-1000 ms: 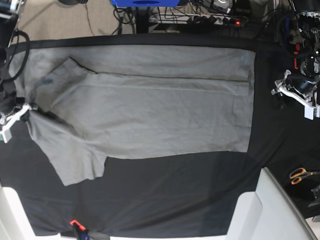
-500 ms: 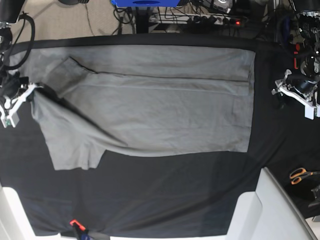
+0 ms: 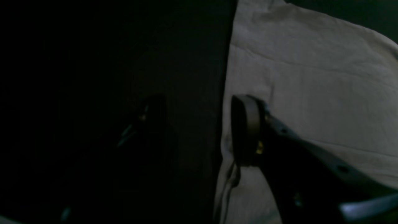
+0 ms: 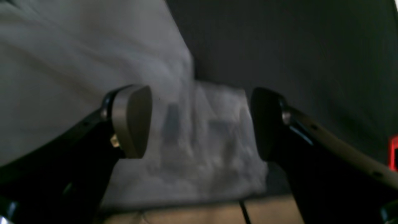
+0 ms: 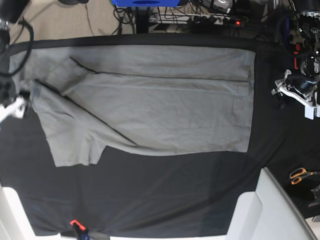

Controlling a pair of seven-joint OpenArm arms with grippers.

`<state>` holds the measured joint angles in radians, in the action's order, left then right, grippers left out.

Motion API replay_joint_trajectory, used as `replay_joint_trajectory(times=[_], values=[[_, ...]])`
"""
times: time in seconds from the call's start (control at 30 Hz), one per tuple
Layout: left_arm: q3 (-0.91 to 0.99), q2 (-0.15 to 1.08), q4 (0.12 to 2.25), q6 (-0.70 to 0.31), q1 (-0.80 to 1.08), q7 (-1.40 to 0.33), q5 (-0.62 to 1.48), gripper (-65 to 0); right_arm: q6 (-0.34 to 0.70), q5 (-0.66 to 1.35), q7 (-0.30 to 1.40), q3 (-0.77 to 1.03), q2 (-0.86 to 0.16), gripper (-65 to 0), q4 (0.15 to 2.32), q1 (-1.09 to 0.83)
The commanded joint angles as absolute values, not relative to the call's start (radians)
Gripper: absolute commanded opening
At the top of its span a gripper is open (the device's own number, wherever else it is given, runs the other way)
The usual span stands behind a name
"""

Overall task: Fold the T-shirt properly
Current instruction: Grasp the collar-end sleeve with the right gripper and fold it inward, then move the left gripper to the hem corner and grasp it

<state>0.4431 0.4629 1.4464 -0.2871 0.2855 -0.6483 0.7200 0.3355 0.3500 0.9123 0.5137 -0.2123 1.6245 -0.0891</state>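
Note:
The grey T-shirt [image 5: 150,105] lies spread on the black table cloth [image 5: 165,195], hem toward the right, with one sleeve [image 5: 70,145] flat at the lower left. My right gripper [image 5: 11,107] is at the shirt's left edge. In the right wrist view it [image 4: 199,121] is open, with the blurred grey sleeve [image 4: 211,140] below and between the fingers, not gripped. My left gripper [image 5: 294,92] is to the right of the hem. In the dark left wrist view it [image 3: 199,124] is open over the shirt's hem edge [image 3: 311,77] and empty.
Orange-handled scissors [image 5: 300,175] lie at the right edge. A white object [image 5: 270,210] stands at the bottom right. A small red clip [image 5: 75,223] sits at the table's front edge. Cables and a power strip [image 5: 210,19] lie behind the table.
My right gripper has opened and lifted, still over the shirt's left edge. The left sleeve and shoulder area has shifted up and settled flatter. The left arm has not moved.

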Motion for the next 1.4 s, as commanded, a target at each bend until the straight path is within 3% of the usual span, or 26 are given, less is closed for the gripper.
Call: replay_joint_trajectory(times=[0.0,0.2,0.33,0.47,1.0,1.07,1.2,1.27,1.37], values=[[0.450,0.483,1.461,-0.289,0.283,-0.630,0.731,-32.9,0.332,0.357,0.849,0.492,-0.237,-21.2,1.586,-0.028],[0.455,0.483,1.461,-0.289,0.288,-0.630,0.731,-32.9,0.334,0.357,0.607,0.274,-0.351,-21.6,1.059,0.246],[0.458,0.484,1.461,-0.289,0.289,-0.630,0.731,-32.9,0.357,0.357,0.432,0.225,-0.360,-21.0,0.730,0.384],[0.460,0.486,1.460,-0.289,0.289,-0.630,0.731,-32.9,0.433,0.357,0.366,0.223,-0.371,-21.0,0.486,0.484],[0.452,0.486,1.460,-0.289,0.280,-0.630,0.731,-32.9,0.458,0.357,0.320,0.127,-0.300,-22.2,0.420,0.506],[0.452,0.486,1.460,-0.289,0.280,-0.630,0.731,-32.9,0.458,0.357,0.320,0.127,-0.298,-29.0,0.420,0.506],[0.452,0.484,1.452,-0.289,0.266,-0.627,0.731,-32.9,0.453,0.357,0.320,0.127,-0.298,-54.6,0.420,0.506],[0.450,0.484,1.415,-0.289,0.229,-0.627,0.731,-32.9,0.453,0.357,0.320,0.127,-0.298,-64.4,0.420,0.506],[0.450,0.484,1.310,-0.289,0.134,-0.630,0.731,-32.9,0.453,0.357,0.320,0.127,-0.298,-64.4,0.420,0.506]])
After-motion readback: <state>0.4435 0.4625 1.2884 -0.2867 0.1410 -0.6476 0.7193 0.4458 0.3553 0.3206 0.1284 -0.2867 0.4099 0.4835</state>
